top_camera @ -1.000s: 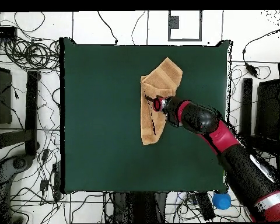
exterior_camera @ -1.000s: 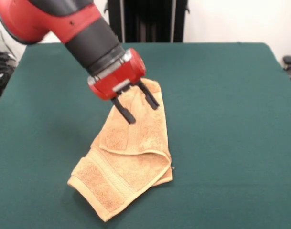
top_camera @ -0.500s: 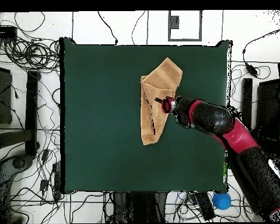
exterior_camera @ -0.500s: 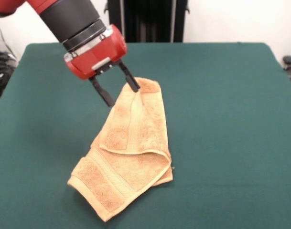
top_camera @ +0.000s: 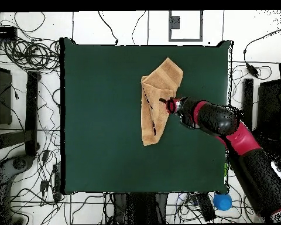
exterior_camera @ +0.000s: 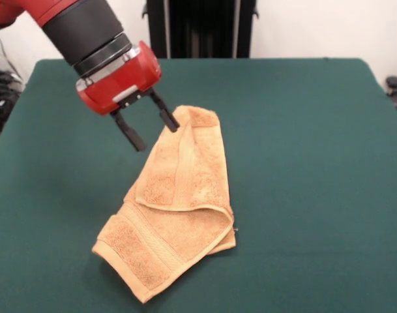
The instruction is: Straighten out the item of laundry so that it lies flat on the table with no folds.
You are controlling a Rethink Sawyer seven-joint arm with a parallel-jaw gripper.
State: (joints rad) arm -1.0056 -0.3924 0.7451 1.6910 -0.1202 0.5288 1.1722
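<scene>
My gripper hangs with its two black fingers spread apart and nothing between them, off the far-left side of the hand towel in the front view. One fingertip sits right at the towel's far corner edge; it does not touch the cloth but hovers well above it. The other finger is over bare table to the left. The red wrist housing tilts down toward the towel, with the black forearm rising to the upper left.

The orange-tan terry towel lies near the middle of the green table, still folded. In the front view a long narrow part runs from the far corner toward me, doubled over lengthwise with a ridge down its middle. Its near end overlaps a wider layer that spreads out to the near left, where a woven band stripe shows along the hem. A rounded fold lip curls over at the right side.

From the overhead view, the gripper points at the right edge of the towel, and the arm reaches in from the lower right.
</scene>
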